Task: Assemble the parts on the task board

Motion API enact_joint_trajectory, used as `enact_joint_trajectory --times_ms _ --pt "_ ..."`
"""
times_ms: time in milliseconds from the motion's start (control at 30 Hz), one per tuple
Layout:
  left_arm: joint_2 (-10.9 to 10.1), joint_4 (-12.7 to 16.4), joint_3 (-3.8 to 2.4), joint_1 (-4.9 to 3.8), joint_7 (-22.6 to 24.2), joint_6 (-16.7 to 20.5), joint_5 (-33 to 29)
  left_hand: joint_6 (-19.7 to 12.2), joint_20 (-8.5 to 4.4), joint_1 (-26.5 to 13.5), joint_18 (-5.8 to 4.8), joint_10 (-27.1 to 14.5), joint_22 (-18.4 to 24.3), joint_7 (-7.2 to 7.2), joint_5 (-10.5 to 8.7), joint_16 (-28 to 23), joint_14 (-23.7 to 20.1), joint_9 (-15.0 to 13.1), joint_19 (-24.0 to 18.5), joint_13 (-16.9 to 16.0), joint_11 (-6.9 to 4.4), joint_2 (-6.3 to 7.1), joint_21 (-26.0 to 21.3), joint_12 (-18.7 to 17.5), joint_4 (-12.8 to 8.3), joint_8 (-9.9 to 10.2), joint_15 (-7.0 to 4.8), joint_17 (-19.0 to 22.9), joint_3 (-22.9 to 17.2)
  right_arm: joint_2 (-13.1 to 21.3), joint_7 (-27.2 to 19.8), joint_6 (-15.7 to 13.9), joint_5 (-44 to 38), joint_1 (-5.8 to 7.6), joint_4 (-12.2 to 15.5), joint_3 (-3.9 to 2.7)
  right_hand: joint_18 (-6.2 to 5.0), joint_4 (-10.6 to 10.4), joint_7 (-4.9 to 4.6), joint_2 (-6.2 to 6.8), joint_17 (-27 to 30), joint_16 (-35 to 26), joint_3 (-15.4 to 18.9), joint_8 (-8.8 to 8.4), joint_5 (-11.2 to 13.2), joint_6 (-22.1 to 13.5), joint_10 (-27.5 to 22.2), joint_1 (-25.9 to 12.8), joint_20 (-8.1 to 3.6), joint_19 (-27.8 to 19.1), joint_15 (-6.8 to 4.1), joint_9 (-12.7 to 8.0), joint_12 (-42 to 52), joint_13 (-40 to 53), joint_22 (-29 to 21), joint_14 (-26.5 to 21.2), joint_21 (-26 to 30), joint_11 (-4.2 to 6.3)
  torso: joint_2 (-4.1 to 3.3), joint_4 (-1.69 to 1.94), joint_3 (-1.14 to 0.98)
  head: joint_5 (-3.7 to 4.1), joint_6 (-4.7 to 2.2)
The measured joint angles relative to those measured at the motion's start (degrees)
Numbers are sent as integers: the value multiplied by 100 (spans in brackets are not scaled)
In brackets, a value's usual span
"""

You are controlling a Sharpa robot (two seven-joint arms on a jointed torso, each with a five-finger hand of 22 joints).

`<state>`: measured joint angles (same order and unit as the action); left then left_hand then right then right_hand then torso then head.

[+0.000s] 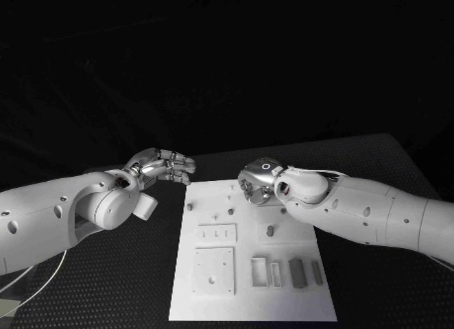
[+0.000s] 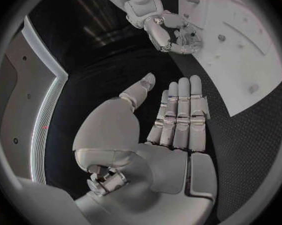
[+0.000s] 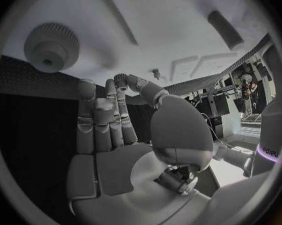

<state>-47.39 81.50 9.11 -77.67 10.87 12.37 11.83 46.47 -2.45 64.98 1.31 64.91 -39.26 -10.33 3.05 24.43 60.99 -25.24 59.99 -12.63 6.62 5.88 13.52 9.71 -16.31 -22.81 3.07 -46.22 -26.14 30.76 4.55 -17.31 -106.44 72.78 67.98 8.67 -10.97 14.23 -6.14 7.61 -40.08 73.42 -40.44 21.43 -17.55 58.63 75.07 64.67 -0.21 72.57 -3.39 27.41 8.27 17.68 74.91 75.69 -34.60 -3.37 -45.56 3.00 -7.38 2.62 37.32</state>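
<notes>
While grey parts [image 1: 304, 272] wait low on the task board [image 1: 252, 301], my left hand hovers.
Above mid-frame, my left hand [image 1: 164, 166] hangs empty, fingers straight and together, probably poised to reach; my right hand is curled down at the board, probably gripping a small part.

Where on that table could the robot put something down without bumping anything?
The black table is bare between the white board and the left arm, and again on the board's other side toward the near edge. The board's far end is crowded, under the right hand and beside the left hand.
</notes>
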Motion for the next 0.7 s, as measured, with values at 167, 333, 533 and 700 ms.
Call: enact_joint_trajectory --times_ms 167,333,533,700 --pt "11 -23 0 0 1 0 0 0 0 0 0 0 -5 0 0 0 0 1 0 0 0 0 0 0 0 0 0 0 0 -212 56 -158 -3 17 -109 -20 1 0 19 0 4 20 0 0 1 19 0 0 9 8 0 -1 0 0 0 0 -21 0 -4 0 3 -23 -25" --pt "15 -27 0 0 3 0 0 0 0 0 -1 0 -5 0 0 0 0 -4 0 0 0 0 0 0 0 0 0 1 0 -455 74 -263 -1 24 -324 -26 1 0 20 0 4 20 0 20 2 19 0 0 10 8 1 -1 0 0 0 -1 -21 0 -8 0 9 -40 -36" --pt "69 -36 -1 0 5 -2 0 0 0 0 -1 0 -4 0 0 0 0 -4 0 -6 0 0 0 0 0 0 0 1 0 -706 75 -329 3 23 -632 -25 0 0 20 0 4 20 0 21 3 19 0 0 11 8 1 -3 1 0 0 -1 -21 0 -20 0 18 -55 -42" --pt "86 -57 -2 0 6 -5 -1 0 0 0 -1 0 -4 0 0 0 0 -4 0 -5 0 0 0 0 0 21 0 -2 0 -852 76 -364 3 15 -819 -25 1 0 19 0 10 31 0 21 16 18 0 0 11 8 0 -5 1 0 0 0 -53 0 -21 0 16 -83 -47"
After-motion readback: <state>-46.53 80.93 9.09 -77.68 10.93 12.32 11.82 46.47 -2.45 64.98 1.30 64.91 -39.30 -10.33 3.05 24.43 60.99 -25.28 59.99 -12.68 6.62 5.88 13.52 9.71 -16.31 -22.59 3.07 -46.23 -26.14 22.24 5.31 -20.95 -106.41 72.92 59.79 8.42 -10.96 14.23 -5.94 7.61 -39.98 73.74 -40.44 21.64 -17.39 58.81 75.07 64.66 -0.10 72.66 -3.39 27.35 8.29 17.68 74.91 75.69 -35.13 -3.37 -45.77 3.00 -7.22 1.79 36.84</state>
